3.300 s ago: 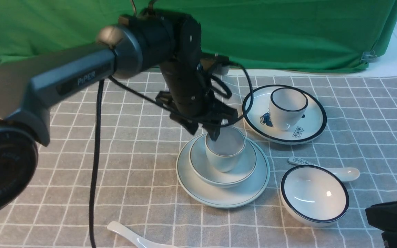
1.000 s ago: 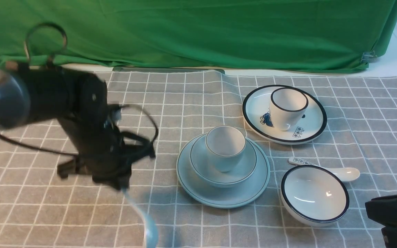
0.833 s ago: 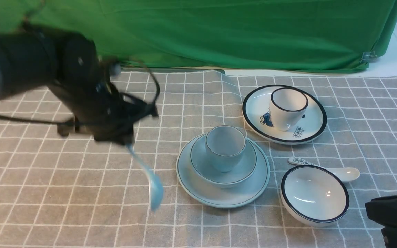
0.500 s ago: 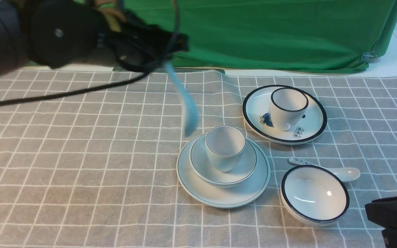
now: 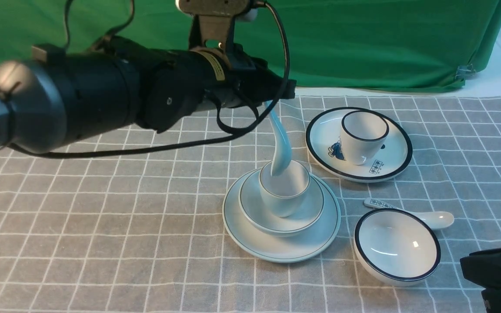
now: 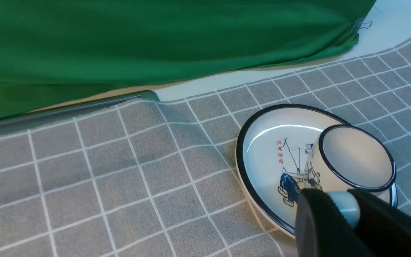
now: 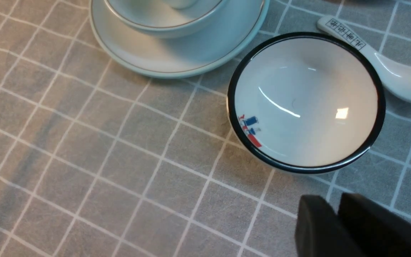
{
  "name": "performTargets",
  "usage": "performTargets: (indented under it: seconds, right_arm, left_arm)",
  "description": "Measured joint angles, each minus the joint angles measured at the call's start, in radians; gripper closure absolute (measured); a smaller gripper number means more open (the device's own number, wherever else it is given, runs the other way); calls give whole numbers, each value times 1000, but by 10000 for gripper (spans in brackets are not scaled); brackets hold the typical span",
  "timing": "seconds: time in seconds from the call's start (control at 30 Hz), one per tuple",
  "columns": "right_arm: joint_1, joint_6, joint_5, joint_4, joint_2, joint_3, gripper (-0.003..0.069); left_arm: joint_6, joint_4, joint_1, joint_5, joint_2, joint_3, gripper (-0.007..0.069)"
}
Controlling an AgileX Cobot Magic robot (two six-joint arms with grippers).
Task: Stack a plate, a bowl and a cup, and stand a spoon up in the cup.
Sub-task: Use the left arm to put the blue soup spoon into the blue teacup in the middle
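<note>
The tabletop (image 5: 102, 226), under a grey checked cloth, carried two plates, two bowls, two cups and two spoons. The left tool (image 5: 273, 99) hung above its middle, clamped on the handle tip of the spoon (image 5: 282, 143). Near the middle, the plate (image 5: 276, 250) held the bowl (image 5: 305, 217), and the bowl held the cup (image 5: 283, 202), upright. The spoon's long axis ran nearly upright. Its handle was up and leaning slightly toward the left edge, and its scoop end was down in the cup's mouth. Toward the far right corner, the black-rimmed plate (image 5: 396, 143) carried the black-rimmed cup (image 5: 361, 141). Nearer the front edge sat the black-rimmed bowl (image 5: 396, 248), empty, with the printed spoon (image 5: 429, 217) lying flat just beyond it. The right tool (image 7: 334, 205) hovered by the front right corner, holding nothing. Its jaws stood close together, but whether fully closed I cannot tell.
</note>
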Motion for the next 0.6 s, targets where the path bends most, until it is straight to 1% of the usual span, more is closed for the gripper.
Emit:
performTargets:
  seconds: [0.13,0.43,0.53,0.6]
  right_arm:
    - [0,0,0,0,0,0,523]
    - [0,-1,1,0,0,0,517]
    - [0,-1,1,0,0,0,516]
    - [0,-1,1,0,0,0,516]
  left_arm:
    - [3,0,-4,-20,30,0,575]
    - [9,0,-12,-1,91,1,574]
    - [9,0,-12,13,95,1,554]
    - [10,0,-12,22,95,1,523]
